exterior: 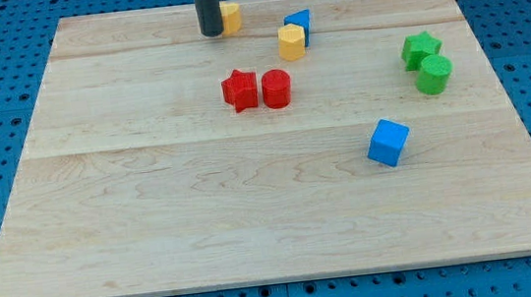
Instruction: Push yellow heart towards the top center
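Observation:
The yellow heart (pixel 231 17) lies near the board's top edge, a little left of centre, partly hidden by my rod. My tip (pixel 211 34) rests on the board against the heart's left side. A yellow hexagon (pixel 291 42) sits to the heart's lower right and touches a blue triangle (pixel 301 23).
A red star (pixel 239 89) and a red cylinder (pixel 276 88) sit side by side below my tip. A green star (pixel 420 49) and a green cylinder (pixel 434 74) are at the view's right. A blue cube (pixel 388 143) lies at the lower right. The wooden board (pixel 154 219) has blue pegboard around it.

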You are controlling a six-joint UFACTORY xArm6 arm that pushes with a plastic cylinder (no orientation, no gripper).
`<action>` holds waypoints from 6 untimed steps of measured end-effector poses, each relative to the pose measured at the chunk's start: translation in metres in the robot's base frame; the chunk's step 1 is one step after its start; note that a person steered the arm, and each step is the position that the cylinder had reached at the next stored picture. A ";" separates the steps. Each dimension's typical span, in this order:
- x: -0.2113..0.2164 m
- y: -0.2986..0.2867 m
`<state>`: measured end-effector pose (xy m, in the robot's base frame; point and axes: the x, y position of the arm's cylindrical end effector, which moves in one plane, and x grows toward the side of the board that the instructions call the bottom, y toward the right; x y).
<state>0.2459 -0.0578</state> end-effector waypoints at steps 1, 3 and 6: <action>-0.007 0.000; -0.029 -0.005; -0.043 0.017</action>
